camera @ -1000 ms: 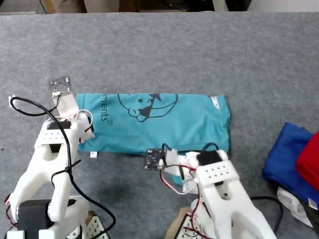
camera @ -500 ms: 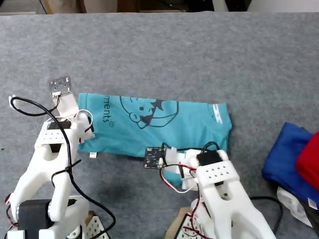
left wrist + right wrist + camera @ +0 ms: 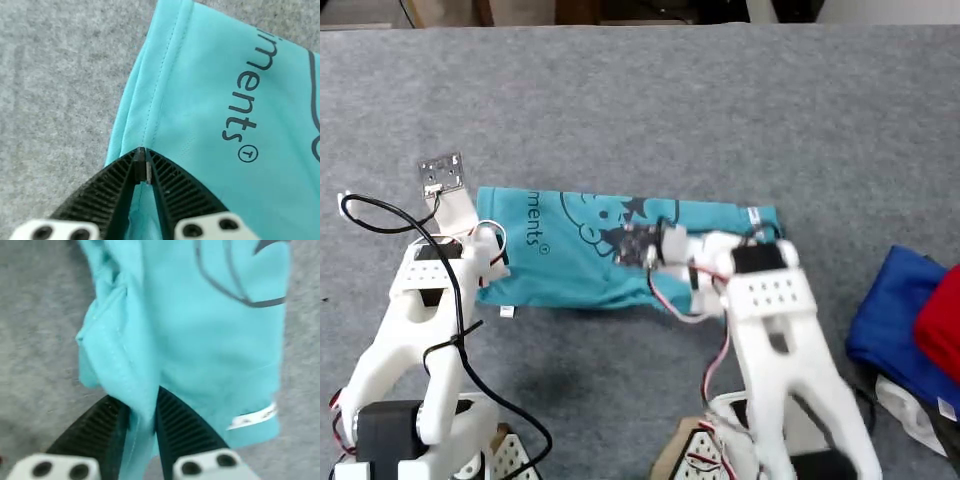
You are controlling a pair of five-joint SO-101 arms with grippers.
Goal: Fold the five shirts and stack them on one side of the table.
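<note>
right arm has swung forward from the near edge, out over the teal shirt. right gripper, pinched on the fabric, dragged the near right portion along; shirt's right half now narrower, far edge slanted.

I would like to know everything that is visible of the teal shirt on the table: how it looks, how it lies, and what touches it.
The teal shirt is thin, smooth fabric with dark lettering and a drawn cartoon figure. It lies folded into a long band across the grey table, with stitched hems and a small white label near one end. The left gripper is shut on the edge at one end. The right gripper pinches a bunched fold nearer the other end.
</note>
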